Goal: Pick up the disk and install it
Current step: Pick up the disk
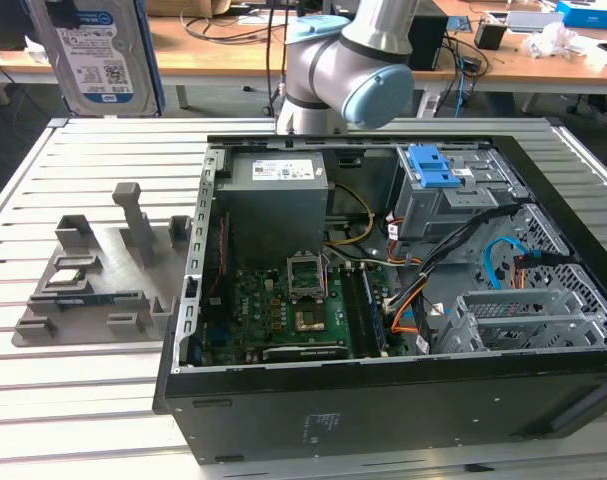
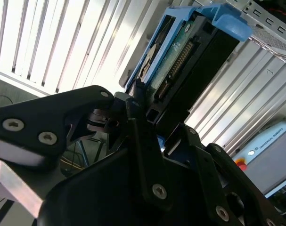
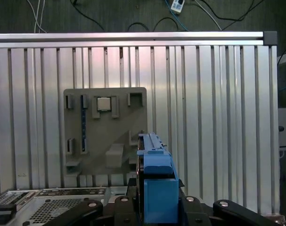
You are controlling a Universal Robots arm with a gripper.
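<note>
gripper [image 2: 150, 117]: one, black, two fingers. They are closed tight on one end of the disk, with no gap showing between the pads and the drive. In the first wrist view the gripper [image 3: 157, 209] has the drive standing up between its fingers.
disk [image 2: 180, 61]: one silver drive in blue plastic rails, clamped in the gripper with its connector edge turned to the second wrist camera. In the first wrist view one blue rail end [image 3: 157, 183] faces the lens. In the exterior view the disk [image 1: 93, 55] hangs upright in the air at the exterior view's left, label side out, well above the table.
arm [image 1: 333, 60]: one, grey with pale blue joint caps, rising behind the computer case.
table [image 1: 83, 400]: one, slatted aluminium.
fixture tray [image 1: 93, 285]: one, grey, lying on the table near the case, on its left in the exterior view. In the first wrist view the tray [image 3: 105, 141] sits past the disk's tip and carries one square silver chip [image 3: 103, 104] and one thin blue strip [image 3: 83, 125].
computer case [image 1: 383, 420]: one, black, lying on its side with the top panel off.
inside the case: one grey box [image 1: 273, 195] with a white sticker, one green board [image 1: 273, 310], one grey bay [image 1: 423, 205] with one blue latch [image 1: 431, 168].
</note>
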